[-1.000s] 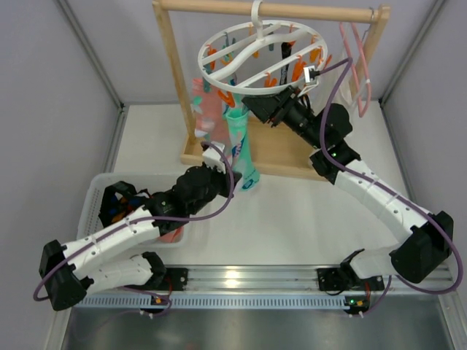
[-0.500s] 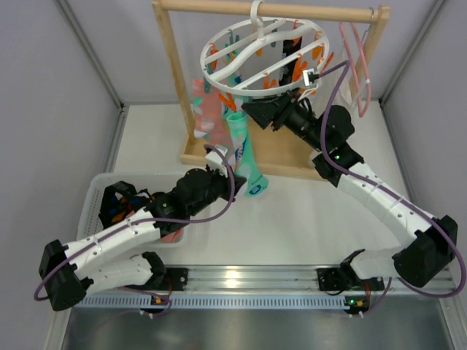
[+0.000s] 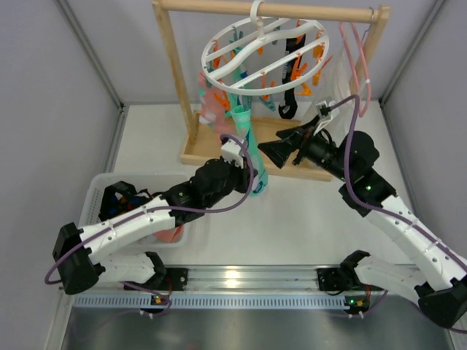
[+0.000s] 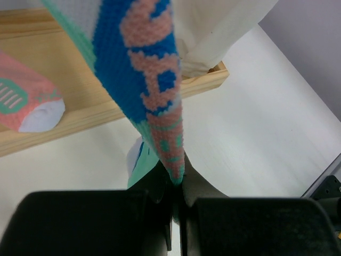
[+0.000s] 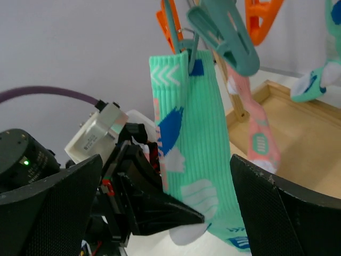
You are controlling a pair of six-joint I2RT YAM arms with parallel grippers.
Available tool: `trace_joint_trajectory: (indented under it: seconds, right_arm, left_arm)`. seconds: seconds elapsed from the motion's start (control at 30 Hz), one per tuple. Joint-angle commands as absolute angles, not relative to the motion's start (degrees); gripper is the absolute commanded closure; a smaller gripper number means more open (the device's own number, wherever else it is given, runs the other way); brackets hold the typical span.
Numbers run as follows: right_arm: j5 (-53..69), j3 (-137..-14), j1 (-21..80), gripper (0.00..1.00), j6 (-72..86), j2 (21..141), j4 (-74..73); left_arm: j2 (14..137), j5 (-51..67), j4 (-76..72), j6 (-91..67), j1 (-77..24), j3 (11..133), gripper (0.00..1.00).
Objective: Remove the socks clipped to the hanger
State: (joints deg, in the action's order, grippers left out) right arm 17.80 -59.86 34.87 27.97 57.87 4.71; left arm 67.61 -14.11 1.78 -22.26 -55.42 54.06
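The white ring hanger (image 3: pixel 257 45) hangs from the wooden rail with orange and teal clips. A teal-mint sock (image 3: pixel 245 138) hangs by its cuff from a teal clip (image 5: pixel 226 37). My left gripper (image 3: pixel 252 179) is shut on that sock's toe end (image 4: pixel 171 160). My right gripper (image 3: pixel 265 150) stands wide open just right of the sock (image 5: pixel 200 154), below the ring, with nothing held. A pink sock (image 3: pixel 211 106) and a black sock (image 3: pixel 289 102) also hang from the clips.
The wooden rack (image 3: pixel 175 69) has a flat base board (image 4: pixel 80 114) under the socks. A pink wire hanger (image 3: pixel 359 67) hangs at the rail's right end. White cloth (image 4: pixel 213 26) hangs by the base. A white basket (image 3: pixel 98 191) holding socks sits at the left.
My right gripper has opened wide and dropped down and away from the clips under the ring. The left gripper has carried the sock's toe slightly right and up. The ring has swung.
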Motion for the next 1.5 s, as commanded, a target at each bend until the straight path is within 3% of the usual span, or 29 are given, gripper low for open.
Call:
trace_joint_trajectory:
  seconds: [0.0, 0.53, 0.8, 0.9, 0.93, 1.0, 1.03, 1.1, 1.13, 1.2, 1.23, 1.47]
  right_arm:
    - [15.38, -57.23, 35.6, 0.01, 21.45, 53.36, -5.0]
    - [14.85, -62.66, 36.91, 0.25, 15.91, 59.93, -11.87]
    - [12.49, -66.18, 41.57, 0.3, 15.21, 65.9, -9.93]
    - [10.2, -66.1, 42.98, 0.62, 14.59, 67.06, -8.71]
    - [8.89, -65.57, 42.98, 0.82, 14.68, 66.8, -8.01]
    - [7.74, -64.08, 42.98, 1.0, 14.76, 65.93, -6.34]
    - [7.39, -63.64, 42.98, 1.0, 14.85, 65.66, -5.98]
    - [7.29, -62.84, 42.98, 1.0, 14.59, 64.43, -5.36]
    - [7.56, -62.23, 42.8, 1.0, 14.5, 63.9, -4.84]
    - [8.34, -61.61, 42.72, 1.0, 14.33, 62.33, -4.49]
    - [10.35, -61.26, 41.84, 1.0, 14.24, 61.79, -4.31]
    - [28.9, -60.64, 34.55, 1.0, 10.81, 57.93, -8.16]
  left_arm:
    - [70.56, -18.97, 0.53, -19.96, -58.35, 59.67, 1.0]
    - [77.34, -18.63, -6.24, -17.84, -64.51, 63.81, 1.0]
    - [77.34, -19.25, -6.24, -17.84, -64.51, 62.93, 1.0]
    - [76.47, -19.34, -6.15, -17.84, -64.51, 62.58, 1.0]
    - [76.2, -19.42, -6.07, -17.84, -64.51, 62.4, 1.0]
    - [74.98, -19.77, -6.15, -17.67, -64.51, 61.79, 1.0]
    - [74.54, -19.86, -6.15, -17.49, -64.51, 61.53, 0.98]
    - [73.39, -20.3, -6.15, -16.88, -64.51, 60.91, 0.76]
    - [72.61, -20.56, -6.15, -16.44, -64.51, 60.56, 0.48]
    - [71.55, -21.62, -6.06, -16.26, -64.51, 60.03, 0.21]
    - [70.76, -21.71, -5.98, -16.0, -64.51, 58.9, 0.02]
    - [57.14, -20.04, -5.63, -13.36, -64.42, 51.16, 0.02]
